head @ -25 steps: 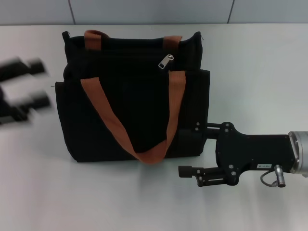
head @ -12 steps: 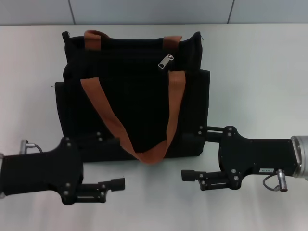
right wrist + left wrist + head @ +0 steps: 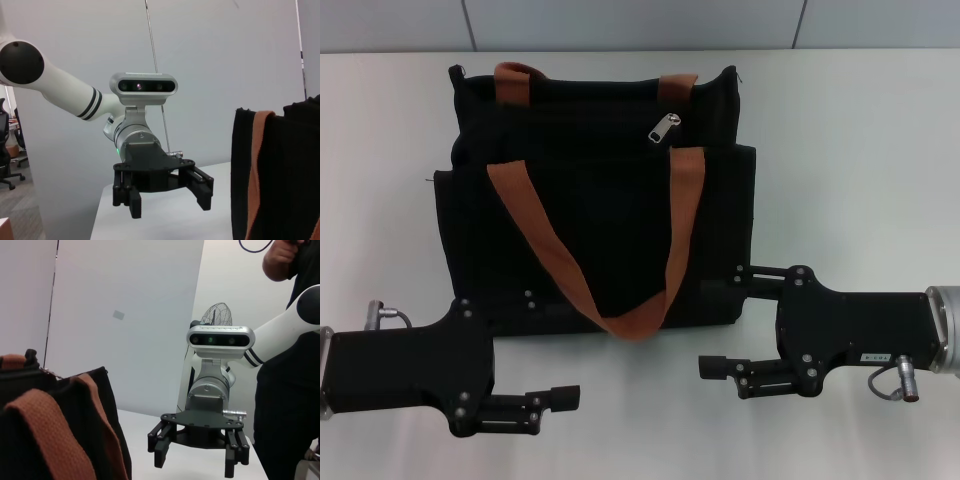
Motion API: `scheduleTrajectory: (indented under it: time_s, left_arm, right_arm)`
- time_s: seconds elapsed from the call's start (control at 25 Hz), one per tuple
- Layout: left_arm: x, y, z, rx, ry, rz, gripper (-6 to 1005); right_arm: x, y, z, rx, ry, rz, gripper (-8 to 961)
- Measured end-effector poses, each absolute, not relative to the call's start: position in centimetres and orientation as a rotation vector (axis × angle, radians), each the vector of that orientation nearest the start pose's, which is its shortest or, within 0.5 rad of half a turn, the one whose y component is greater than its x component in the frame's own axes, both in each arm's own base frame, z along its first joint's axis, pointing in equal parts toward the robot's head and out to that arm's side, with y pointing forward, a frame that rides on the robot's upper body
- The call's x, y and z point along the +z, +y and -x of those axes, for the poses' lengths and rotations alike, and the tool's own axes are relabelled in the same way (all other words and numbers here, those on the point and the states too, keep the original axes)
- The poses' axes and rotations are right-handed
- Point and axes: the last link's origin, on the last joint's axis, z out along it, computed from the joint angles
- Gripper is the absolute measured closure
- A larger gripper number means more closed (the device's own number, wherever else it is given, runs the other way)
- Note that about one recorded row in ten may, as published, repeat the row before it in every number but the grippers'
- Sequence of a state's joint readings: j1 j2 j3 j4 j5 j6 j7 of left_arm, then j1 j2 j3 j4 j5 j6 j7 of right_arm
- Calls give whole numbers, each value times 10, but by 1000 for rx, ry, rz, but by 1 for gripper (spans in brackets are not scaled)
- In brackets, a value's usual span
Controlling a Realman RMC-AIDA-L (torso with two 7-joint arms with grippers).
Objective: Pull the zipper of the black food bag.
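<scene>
Meanwhile, the large boxy black fabric food bag (image 3: pixel 595 200) with orange-brown webbing strap handles (image 3: pixel 600 240) stands on a white table (image 3: pixel 860 170), its small silver teardrop-shaped zipper pull tab (image 3: pixel 665 128) resting on the black zip track along the top edge, right of centre and just above where the near strap's right leg drops down the front panel. The track's long axis runs from the robot's left to its right across the bag; the tab tilts with its narrow end toward the lower left.

Both black grippers hover low at the bag's near side, well short of the zipper, which lies farther from the robot than either. The right gripper (image 3: pixel 718 320), fingers spread and holding nothing, sits by the bag's lower right corner and looks the nearer of the two to the tab. The left gripper (image 3: pixel 545 345), likewise spread and empty, flanks the lower left corner.

A pull would likely carry the tab leftward along the track, since most of the track lies on that side.
</scene>
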State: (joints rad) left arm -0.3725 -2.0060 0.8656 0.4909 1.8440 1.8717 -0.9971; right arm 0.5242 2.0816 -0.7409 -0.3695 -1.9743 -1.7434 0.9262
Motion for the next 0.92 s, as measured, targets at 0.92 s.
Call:
scheduleTrajectory:
  time_s: [0.92]
  left_arm:
    - [2,241,286,-988,-302,2910,198]
  right_arm:
    - [-48,270,-249,1003,214,2931,177]
